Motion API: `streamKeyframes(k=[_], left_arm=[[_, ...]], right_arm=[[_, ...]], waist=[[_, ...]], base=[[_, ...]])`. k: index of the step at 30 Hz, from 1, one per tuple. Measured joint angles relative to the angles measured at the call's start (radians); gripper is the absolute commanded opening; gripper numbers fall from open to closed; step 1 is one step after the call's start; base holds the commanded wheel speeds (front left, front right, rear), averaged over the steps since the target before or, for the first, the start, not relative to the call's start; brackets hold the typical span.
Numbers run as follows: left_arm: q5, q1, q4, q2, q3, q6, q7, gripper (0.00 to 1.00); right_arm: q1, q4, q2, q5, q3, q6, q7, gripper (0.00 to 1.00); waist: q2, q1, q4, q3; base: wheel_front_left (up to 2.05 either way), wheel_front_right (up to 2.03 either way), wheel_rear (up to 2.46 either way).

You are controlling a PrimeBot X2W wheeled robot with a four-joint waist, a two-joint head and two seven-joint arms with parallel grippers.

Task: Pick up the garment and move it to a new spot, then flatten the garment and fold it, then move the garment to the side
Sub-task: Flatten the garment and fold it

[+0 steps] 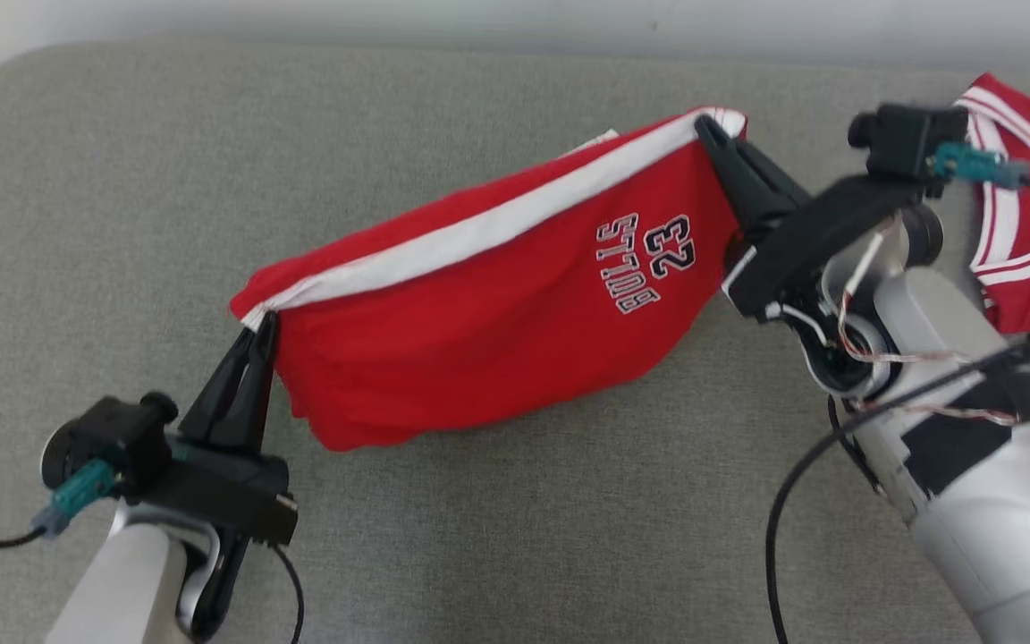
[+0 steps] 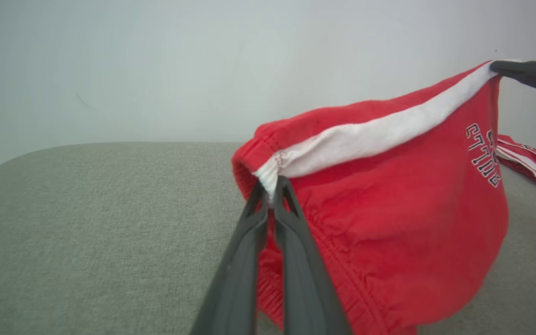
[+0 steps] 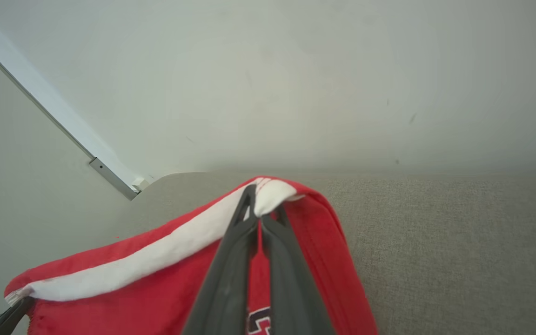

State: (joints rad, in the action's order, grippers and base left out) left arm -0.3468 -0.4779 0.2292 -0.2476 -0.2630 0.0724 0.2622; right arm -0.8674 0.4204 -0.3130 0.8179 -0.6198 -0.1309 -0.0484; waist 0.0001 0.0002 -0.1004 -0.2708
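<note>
The garment (image 1: 479, 322), red shorts with a white stripe, is held stretched above the grey cushion (image 1: 515, 537), its long axis running from near left to far right in the head view, with the stripe along the top edge and the lettering seen upside down. Its left end is clenched in the jaws of the left gripper (image 1: 260, 338) and its right end in those of the right gripper (image 1: 713, 130). A red jersey (image 1: 1029, 206) is seen beyond the right gripper.
</note>
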Motion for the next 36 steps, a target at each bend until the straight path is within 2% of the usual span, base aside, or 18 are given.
streamKeyframes(k=[14,22,30,31,32,33,36], left_arm=[[0.013,-0.201,0.165,0.063,0.008,0.040,0.000,0.00],[0.032,-0.246,0.201,0.100,0.028,0.049,0.000,0.00],[0.049,-0.259,0.221,0.126,0.044,0.055,0.000,0.00],[0.049,-0.259,0.224,0.128,0.047,0.055,0.000,0.00],[0.051,-0.259,0.225,0.129,0.051,0.055,0.000,0.28],[0.056,-0.258,0.225,0.130,0.055,0.056,0.000,0.98],[0.074,-0.248,0.220,0.135,0.064,0.057,0.000,1.00]], right_arm=[[-0.327,0.414,0.084,0.024,-0.148,0.000,0.063,0.00],[-0.423,0.563,0.123,0.048,-0.196,0.000,0.112,0.00],[-0.455,0.638,0.134,0.067,-0.245,0.000,0.172,0.00],[-0.458,0.643,0.134,0.070,-0.250,0.000,0.183,0.42],[-0.459,0.648,0.135,0.075,-0.255,0.000,0.187,0.97],[-0.459,0.653,0.138,0.086,-0.259,0.000,0.189,1.00],[-0.459,0.660,0.139,0.105,-0.273,0.000,0.191,1.00]], waist=[[0.0001,0.0001,-0.041,-0.160],[0.0001,0.0001,-0.069,-0.224],[0.0001,0.0000,-0.095,-0.244],[0.0001,-0.0001,-0.096,-0.243],[0.0001,-0.0001,-0.097,-0.240],[0.0001,-0.0001,-0.097,-0.237],[0.0001,-0.0001,-0.096,-0.226]], base=[[0.00,0.00,0.00],[0.00,0.00,0.00],[0.00,0.00,0.00],[0.00,0.00,0.00],[0.00,0.00,0.00],[0.00,0.00,0.00],[0.00,0.00,0.00]])
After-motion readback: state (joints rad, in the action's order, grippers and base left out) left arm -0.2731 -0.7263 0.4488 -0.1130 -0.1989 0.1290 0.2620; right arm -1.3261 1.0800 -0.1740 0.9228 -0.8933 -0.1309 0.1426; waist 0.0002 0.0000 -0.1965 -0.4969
